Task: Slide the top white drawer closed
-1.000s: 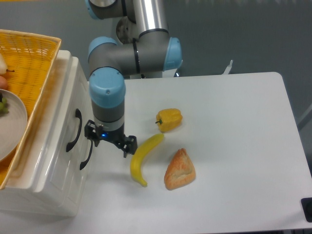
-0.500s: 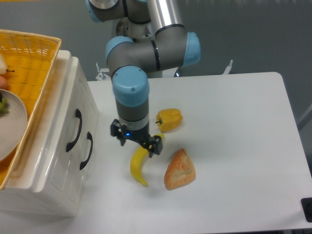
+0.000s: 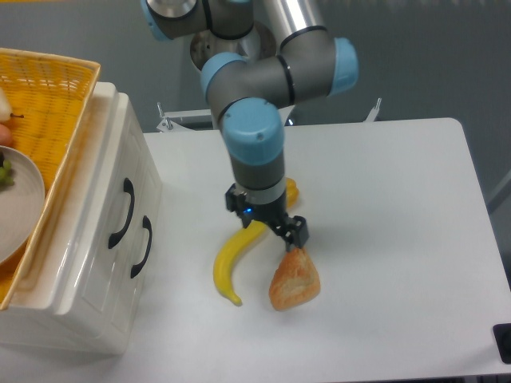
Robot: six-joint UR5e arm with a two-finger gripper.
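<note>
A white bench (image 3: 383, 207) carries a chest (image 3: 80, 263) at its left edge, a wicker basket (image 3: 48, 104) on top. The top drawer (image 3: 112, 199) sits flush in the chest, its black handle (image 3: 121, 212) above the lower one. The arm (image 3: 255, 136) hangs mid-bench, well away from the chest. Its gripper (image 3: 267, 223) hovers empty, fingers spread, over the banana (image 3: 227, 267) and the bread (image 3: 294, 281), hiding most of the pepper (image 3: 292, 191).

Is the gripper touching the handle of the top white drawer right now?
No, the gripper hangs over the banana and bread, well apart from the top white drawer.
</note>
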